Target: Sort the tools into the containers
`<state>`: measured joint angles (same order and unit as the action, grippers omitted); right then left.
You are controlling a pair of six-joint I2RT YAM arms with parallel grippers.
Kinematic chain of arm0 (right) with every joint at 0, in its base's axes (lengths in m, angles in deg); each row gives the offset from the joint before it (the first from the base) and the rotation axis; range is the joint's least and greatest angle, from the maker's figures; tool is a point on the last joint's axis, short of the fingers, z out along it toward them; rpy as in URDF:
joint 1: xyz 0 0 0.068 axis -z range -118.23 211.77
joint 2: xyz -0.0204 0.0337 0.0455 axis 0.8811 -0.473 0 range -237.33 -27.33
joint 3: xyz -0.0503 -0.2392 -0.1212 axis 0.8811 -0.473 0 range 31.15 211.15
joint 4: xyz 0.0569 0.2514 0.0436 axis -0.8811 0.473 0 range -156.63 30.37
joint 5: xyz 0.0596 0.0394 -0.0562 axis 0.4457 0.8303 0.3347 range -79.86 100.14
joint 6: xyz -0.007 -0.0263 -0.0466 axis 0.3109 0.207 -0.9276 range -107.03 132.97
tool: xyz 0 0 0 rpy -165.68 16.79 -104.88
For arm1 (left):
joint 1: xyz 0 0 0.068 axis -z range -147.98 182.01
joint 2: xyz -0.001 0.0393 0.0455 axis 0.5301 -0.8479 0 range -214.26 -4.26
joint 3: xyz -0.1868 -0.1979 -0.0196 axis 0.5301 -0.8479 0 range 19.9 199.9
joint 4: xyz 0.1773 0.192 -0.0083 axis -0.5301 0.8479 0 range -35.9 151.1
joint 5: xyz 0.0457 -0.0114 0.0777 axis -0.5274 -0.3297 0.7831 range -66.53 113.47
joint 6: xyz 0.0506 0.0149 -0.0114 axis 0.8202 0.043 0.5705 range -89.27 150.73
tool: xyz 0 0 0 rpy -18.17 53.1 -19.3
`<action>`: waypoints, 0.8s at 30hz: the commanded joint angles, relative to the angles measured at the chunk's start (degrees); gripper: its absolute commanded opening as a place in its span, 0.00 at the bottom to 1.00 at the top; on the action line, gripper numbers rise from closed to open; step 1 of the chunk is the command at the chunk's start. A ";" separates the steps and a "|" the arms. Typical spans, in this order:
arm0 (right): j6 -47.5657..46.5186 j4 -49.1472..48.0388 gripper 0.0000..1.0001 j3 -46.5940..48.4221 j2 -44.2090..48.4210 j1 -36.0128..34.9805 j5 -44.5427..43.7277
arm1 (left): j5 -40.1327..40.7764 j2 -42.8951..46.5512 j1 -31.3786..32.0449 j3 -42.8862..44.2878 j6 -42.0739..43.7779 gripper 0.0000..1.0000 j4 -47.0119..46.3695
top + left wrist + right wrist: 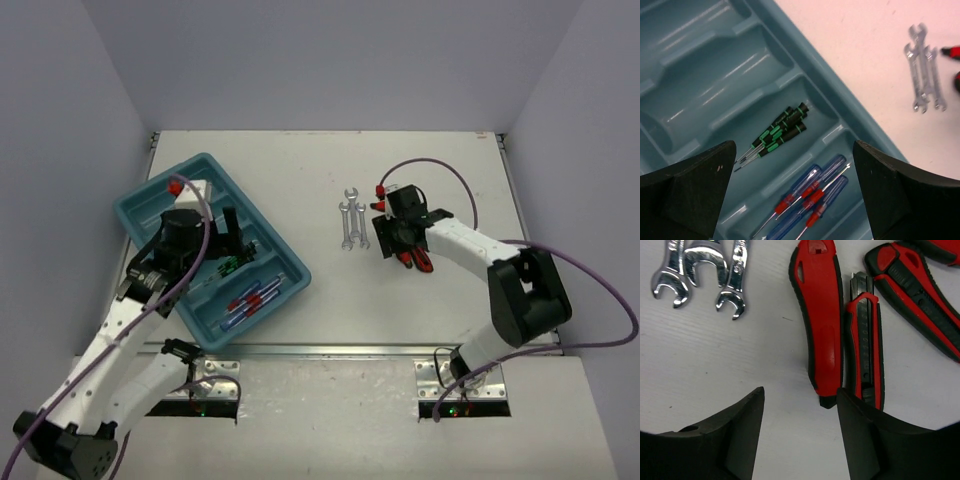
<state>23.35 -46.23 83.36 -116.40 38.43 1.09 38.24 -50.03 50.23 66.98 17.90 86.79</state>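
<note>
Presently on view: teal tray [705, 65], set askew on the left of the table [400, 300]. One compartment holds thin black-handled screwdrivers [777, 131] with green bands. Their long axes follow the compartment, tips toward lower left in the left wrist view; the handle print is too small to read. The next compartment holds blue-and-red screwdrivers [810, 195], parallel, all but one with tips the same way. Left gripper [794, 150] hangs over both groups, fingers wide apart, holding nothing. Three silver wrenches [700, 270] lie side by side on bare table right of the tray, with no legible stamp. Beside them are red-and-black handles [822, 315]: two roughly parallel to the wrenches, a third slanting. Right gripper [800, 392] hovers there, fingers apart, nothing clamped.
</note>
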 commanded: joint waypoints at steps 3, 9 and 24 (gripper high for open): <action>-3.09 2.80 0.56 6.41 -9.15 2.49 1.72 | 0.78 8.16 -0.49 -3.11 -3.06 1.00 -4.62; -3.87 3.50 0.53 8.95 -14.28 5.35 2.27 | -3.84 8.51 -0.46 -3.92 -2.33 1.00 -5.97; -3.34 5.12 0.11 10.05 -16.64 5.80 8.85 | -4.33 8.69 -0.46 -2.86 -3.26 1.00 -5.91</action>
<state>19.23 -41.59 94.19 -134.55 45.02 7.14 34.71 -41.54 50.06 62.53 15.82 83.42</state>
